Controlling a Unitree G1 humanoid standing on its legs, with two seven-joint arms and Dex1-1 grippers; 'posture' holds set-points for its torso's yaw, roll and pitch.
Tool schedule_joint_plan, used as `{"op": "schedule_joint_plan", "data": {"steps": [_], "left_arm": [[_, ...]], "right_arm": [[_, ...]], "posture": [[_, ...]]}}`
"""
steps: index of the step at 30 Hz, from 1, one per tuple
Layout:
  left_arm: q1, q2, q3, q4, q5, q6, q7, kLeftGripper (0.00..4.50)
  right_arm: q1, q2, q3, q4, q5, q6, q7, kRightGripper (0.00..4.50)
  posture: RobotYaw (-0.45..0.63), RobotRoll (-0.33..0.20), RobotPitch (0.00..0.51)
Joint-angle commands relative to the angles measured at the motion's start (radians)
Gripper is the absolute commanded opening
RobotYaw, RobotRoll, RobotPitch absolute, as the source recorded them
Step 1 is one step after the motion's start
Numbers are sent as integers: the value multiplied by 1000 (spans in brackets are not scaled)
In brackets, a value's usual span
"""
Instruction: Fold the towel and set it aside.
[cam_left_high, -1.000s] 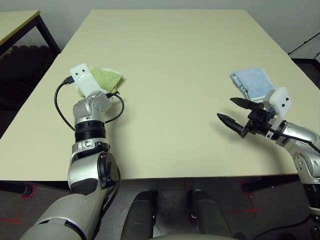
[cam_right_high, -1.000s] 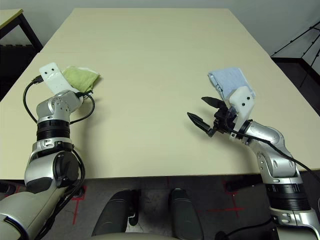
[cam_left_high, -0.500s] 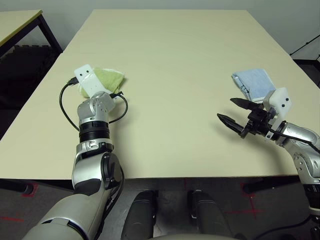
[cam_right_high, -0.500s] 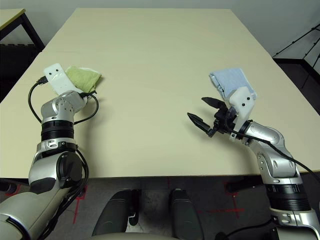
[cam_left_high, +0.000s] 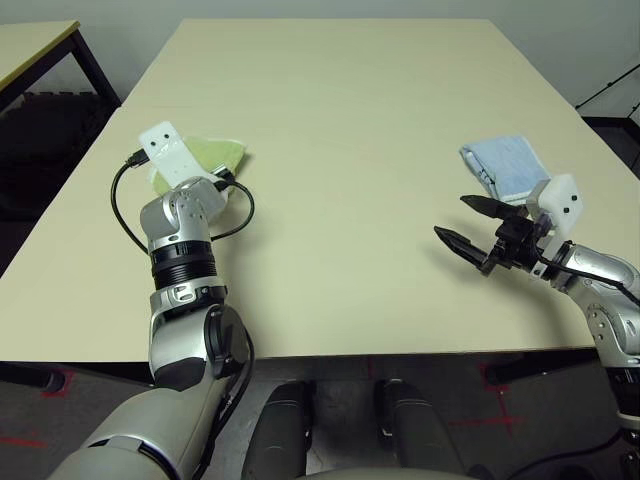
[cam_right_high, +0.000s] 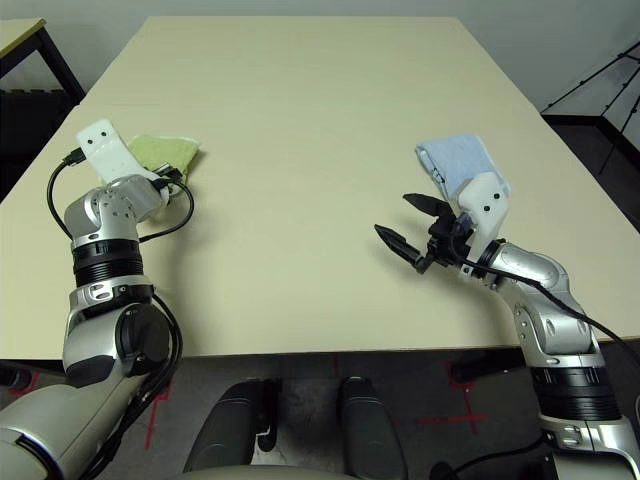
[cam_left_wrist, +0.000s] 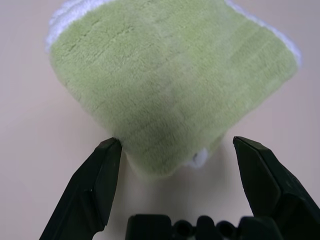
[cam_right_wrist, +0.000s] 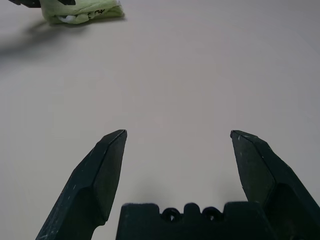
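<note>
Since the green towel (cam_left_wrist: 170, 85) already lies folded into a small thick pad near the table's (cam_left_high: 340, 120) left edge, I judge the folding done and the setting-aside nearly so. My left gripper (cam_left_wrist: 175, 165) sits just short of its near corner, jaws wide and gripping nothing. Next I'd lift straight off, so no finger snags the terry. The right gripper (cam_left_high: 478, 232) hovers wide open and empty toward the right edge, beside a folded light blue cloth (cam_left_high: 505, 165).

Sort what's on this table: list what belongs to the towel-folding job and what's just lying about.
Belongs to the job:
- green towel, folded, lying on the table's left side
- left pincer, open just short of it

Lying about:
- light blue folded cloth, right side, beyond the open right pincer
</note>
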Motion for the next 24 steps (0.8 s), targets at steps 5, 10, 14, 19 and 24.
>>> {"op": "schedule_joint_plan", "data": {"steps": [5, 10, 14, 19, 24], "left_arm": [[-15, -76, -2, -241, -45, 266, -43, 4452], [15, -7, -147, -199, -64, 108, -294, 4452], [62, 84, -292, -60, 15, -278, -543, 4452], [62, 145, -344, 150, 71, -617, -715, 4452], [62, 188, -350, 299, 109, -799, -775, 4452]], "right_arm": [[-37, 9, 9, 10, -5, -5, -5, 4500], [-120, 60, 17, 0, -16, 17, -78, 4500], [-231, 118, 15, 48, -42, 14, -174, 4500], [-377, 169, -1, 217, -122, -36, -317, 4500], [-464, 185, -53, 422, -184, -152, -475, 4500]], "posture": [[46, 0, 115], [53, 0, 100], [40, 0, 83], [15, 0, 63], [16, 0, 57]]}}
